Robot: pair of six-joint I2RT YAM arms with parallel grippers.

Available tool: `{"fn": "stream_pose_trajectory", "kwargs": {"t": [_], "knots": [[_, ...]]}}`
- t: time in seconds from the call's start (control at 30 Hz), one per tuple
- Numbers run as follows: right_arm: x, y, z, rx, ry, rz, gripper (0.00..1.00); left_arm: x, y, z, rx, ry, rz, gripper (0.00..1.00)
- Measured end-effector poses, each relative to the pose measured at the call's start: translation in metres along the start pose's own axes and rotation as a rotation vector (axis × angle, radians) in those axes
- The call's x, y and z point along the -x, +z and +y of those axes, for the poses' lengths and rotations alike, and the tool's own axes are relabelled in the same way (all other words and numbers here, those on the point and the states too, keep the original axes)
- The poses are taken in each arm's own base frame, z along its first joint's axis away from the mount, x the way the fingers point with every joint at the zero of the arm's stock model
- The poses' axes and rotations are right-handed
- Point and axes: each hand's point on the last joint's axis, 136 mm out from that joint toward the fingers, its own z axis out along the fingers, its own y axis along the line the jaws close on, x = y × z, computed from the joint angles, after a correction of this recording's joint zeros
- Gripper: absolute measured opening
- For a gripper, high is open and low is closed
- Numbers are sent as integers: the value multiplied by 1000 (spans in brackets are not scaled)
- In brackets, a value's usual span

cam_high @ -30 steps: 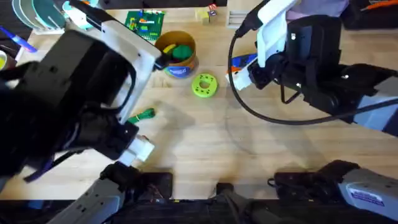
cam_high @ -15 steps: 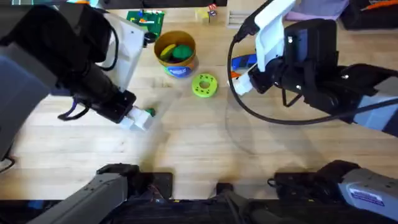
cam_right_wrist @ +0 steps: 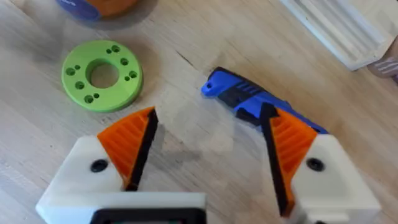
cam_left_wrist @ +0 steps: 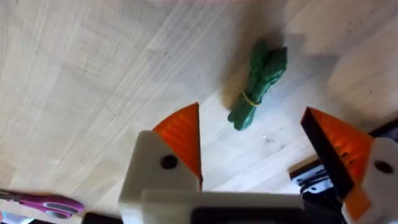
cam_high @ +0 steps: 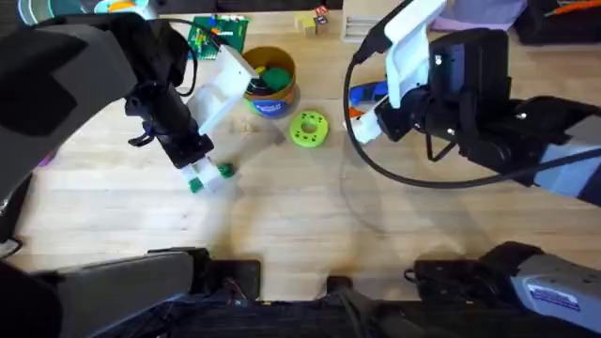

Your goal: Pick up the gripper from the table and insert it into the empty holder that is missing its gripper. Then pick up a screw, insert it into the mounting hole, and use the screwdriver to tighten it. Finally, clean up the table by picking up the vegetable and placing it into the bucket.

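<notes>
The vegetable (cam_left_wrist: 258, 84), a slim green toy bundle, lies on the pale wooden table (cam_high: 282, 225) left of centre. My left gripper (cam_left_wrist: 261, 146) hovers open just over the vegetable (cam_high: 223, 172), which shows between and slightly beyond its orange pads (cam_left_wrist: 183, 134). The bucket (cam_high: 268, 80) stands at the back with yellow and green toys inside. The blue screwdriver (cam_right_wrist: 261, 106) lies on the table, and my right gripper (cam_right_wrist: 208, 146) hangs open above it, one orange pad (cam_right_wrist: 289, 146) overlapping its end. From overhead the screwdriver (cam_high: 368, 92) peeks out beside the right gripper (cam_high: 362, 122). The holder and screw are out of view.
A flat green disc with holes (cam_high: 309, 129) lies between bucket and screwdriver. Purple scissors (cam_left_wrist: 43, 204) lie at the table's left. A green circuit board (cam_high: 218, 33) and small blocks (cam_high: 315, 21) sit along the back edge. A black cable (cam_high: 394, 174) loops under the right arm.
The left arm has swung away from the camera and down toward the vegetable, its open fingers now straddling it. The right arm has stayed put.
</notes>
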Motion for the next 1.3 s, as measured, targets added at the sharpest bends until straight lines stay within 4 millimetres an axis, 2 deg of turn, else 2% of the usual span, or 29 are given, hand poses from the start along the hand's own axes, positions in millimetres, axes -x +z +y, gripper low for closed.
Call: {"fn": "stream_pose_trajectory", "kwargs": {"t": [0.1, 0.3, 1.3], "knots": [[0, 0, 0, 0, 0, 0, 994, -5, 16, 3, -15, -18, 9, 995], [0, 0, 0, 0, 0, -1, 994, -16, 50, -10, -78, -11, 53, 994], [0, 0, 0, 0, 0, -1, 992, -13, 54, -4, -33, -4, 29, 992]]}}
